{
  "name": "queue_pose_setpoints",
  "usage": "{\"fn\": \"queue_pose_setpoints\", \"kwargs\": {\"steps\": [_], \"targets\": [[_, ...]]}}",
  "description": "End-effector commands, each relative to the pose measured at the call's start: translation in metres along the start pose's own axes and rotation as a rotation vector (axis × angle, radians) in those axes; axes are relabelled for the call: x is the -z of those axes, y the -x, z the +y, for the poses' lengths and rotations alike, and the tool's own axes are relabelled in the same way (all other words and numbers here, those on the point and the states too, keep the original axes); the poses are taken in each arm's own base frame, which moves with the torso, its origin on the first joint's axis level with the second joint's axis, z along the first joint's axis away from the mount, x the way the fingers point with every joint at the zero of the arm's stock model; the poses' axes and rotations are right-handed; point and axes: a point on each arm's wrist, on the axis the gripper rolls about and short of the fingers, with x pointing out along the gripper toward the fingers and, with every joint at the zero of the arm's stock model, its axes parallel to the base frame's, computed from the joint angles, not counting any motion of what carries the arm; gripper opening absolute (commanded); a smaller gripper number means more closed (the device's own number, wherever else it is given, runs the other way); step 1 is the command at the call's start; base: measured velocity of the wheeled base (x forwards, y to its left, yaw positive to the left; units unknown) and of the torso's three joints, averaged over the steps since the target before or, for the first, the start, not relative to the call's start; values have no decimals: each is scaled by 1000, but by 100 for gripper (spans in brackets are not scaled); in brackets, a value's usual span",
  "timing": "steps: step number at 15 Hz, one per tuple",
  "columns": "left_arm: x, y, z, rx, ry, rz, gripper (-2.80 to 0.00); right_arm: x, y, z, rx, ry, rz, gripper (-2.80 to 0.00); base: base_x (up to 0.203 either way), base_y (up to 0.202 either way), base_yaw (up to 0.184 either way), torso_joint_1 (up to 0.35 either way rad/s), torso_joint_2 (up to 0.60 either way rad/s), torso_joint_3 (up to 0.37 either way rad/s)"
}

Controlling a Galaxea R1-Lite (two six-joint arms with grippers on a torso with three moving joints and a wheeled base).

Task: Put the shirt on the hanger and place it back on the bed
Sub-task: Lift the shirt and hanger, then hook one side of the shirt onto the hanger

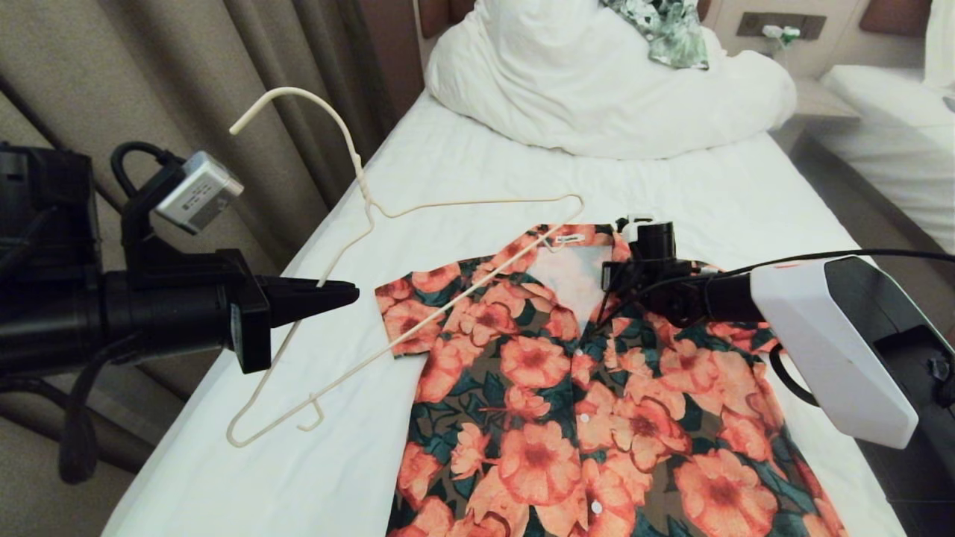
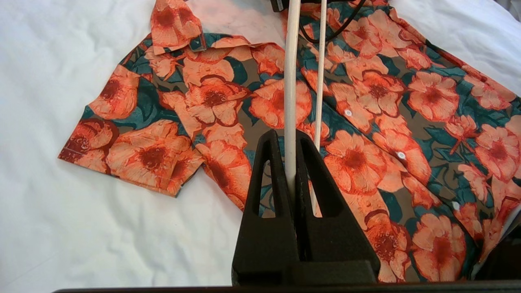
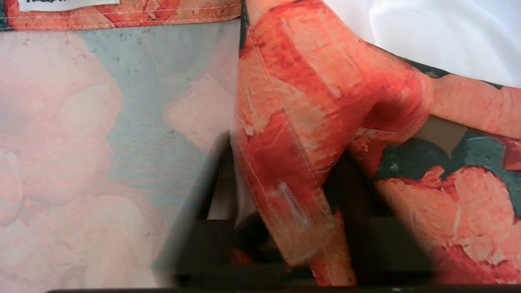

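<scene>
The floral shirt lies flat and face up on the bed, collar toward the pillows. My left gripper is shut on the cream wire hanger, holding it tilted above the shirt's right sleeve; the wrist view shows the hanger clamped in the left gripper over the shirt. My right gripper points down at the open neck. In its wrist view, the right gripper has its fingers apart around the shirt's front edge, one finger blurred.
A bunched white duvet lies at the head of the bed with a green-and-white leaf-print garment on it. Curtains hang to the left. A second white bed stands across a narrow aisle to the right.
</scene>
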Motion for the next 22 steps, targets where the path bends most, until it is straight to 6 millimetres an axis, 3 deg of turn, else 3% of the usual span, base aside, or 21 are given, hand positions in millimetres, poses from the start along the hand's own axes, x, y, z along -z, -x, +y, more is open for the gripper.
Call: {"fn": "queue_pose_setpoints", "kwargs": {"steps": [1,5,8,12,18,22], "targets": [[0,-1,-1,9,-3,1,-280,-5,2,0,-5,-10,-25,-280,0,0,0,0,0,0],[5,-8,1,19,-9,23,-280,-30,15,-8,-1,-32,-59,-280,0,0,0,0,0,0],[8,-15,4,26,0,41,-280,-65,48,-18,4,-67,-51,-280,0,0,0,0,0,0],[20,-39,8,67,25,92,-280,-91,95,-19,-5,-114,37,-280,0,0,0,0,0,0],[29,-57,15,58,11,66,-280,-112,163,-4,-87,-115,44,-280,0,0,0,0,0,0],[34,-66,15,74,20,88,-280,-123,190,2,-129,-116,20,-280,0,0,0,0,0,0]]}}
